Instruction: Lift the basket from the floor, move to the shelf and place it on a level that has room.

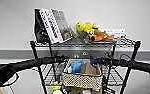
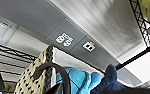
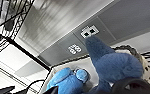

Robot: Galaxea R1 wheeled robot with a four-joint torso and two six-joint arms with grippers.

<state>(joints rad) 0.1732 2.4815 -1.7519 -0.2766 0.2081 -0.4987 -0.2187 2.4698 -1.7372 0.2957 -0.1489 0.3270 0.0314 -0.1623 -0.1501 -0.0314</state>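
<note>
1. Head view: nearest us, our two dark arms reach in from the left and right edges toward the basket (image 1: 82,80), low in the centre of the frame, in front of the shelf (image 1: 131,65). It carries a blue plush (image 1: 77,65) and a brown box (image 1: 89,69). Books (image 1: 53,25) and plush toys (image 1: 94,32) sit on the top tier.
2. Left wrist view: the basket's woven side fills the lower left; we cannot tell how the jaws stand.
3. Right wrist view: a dark blue plush (image 3: 111,63) looms in the lower right; again we cannot tell how the jaws stand.

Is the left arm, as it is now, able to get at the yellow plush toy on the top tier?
Probably not: the left arm reaches to the basket below that tier, and the yellow plush toy lies above it.
</note>
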